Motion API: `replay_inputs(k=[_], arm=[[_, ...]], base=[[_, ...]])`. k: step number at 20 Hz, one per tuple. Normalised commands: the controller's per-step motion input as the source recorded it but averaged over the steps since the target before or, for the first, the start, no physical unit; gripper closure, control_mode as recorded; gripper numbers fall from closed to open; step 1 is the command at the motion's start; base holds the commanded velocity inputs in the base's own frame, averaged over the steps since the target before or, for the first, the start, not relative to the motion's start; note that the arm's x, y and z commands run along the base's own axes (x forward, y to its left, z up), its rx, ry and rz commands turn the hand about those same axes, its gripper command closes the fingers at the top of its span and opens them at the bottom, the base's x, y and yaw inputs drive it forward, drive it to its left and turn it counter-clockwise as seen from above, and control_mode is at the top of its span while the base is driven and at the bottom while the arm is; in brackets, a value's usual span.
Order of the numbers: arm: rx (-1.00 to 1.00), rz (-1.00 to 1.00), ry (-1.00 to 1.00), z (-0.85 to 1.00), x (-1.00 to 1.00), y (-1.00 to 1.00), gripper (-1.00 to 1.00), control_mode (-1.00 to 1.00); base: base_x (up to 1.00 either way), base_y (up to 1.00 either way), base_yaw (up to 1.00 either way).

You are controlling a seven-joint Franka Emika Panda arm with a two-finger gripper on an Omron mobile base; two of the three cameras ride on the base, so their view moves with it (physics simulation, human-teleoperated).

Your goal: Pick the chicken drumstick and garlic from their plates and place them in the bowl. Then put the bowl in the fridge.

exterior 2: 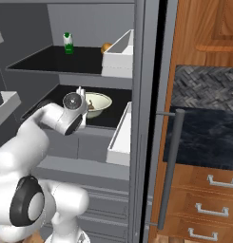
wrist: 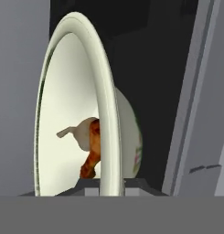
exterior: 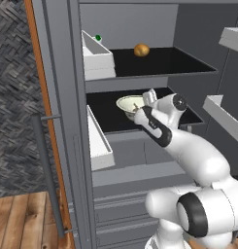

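The cream-white bowl (exterior: 126,103) (exterior 2: 101,101) rests on the fridge's (exterior: 67,97) dark middle shelf (exterior: 110,122). My gripper (exterior: 139,111) (exterior 2: 88,105) (wrist: 104,185) is shut on the bowl's near rim (wrist: 109,119), which runs between the finger tips in the hand view. Inside the bowl lie the reddish-brown chicken drumstick (wrist: 91,161) and the pale garlic (wrist: 79,131), touching each other. The plates are out of view.
A golden ball (exterior: 141,49) (exterior 2: 106,47) and a green-capped bottle (exterior 2: 68,42) stand on the upper shelf. White door bins (exterior: 98,59) (exterior 2: 120,135) flank the opening. A grey bar handle (exterior 2: 170,166) and wooden drawers (exterior 2: 203,190) lie to the right.
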Motion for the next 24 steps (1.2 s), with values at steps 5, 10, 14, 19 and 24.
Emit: replay_inputs(k=[5, 10, 14, 19, 24], arm=[[0.0, 0.1, -0.03, -0.12, 0.41, 0.02, 1.0, -1.0], [-0.01, 0.05, -0.03, -0.1, 0.41, 0.06, 1.0, -1.0], [-0.07, 0.0, 0.0, -0.04, 0.3, 0.11, 1.0, -1.0], [-0.08, 0.0, 0.0, 0.0, 0.26, 0.11, -1.0, -1.0], [-0.02, 0.01, 0.0, 0.14, 0.0, 0.01, -1.0, -1.0]], base=[[0.0, 0.0, 0.0], [0.0, 0.0, 0.0], [0.0, 0.0, 0.0], [0.0, 0.0, 0.0], [0.0, 0.0, 0.0]])
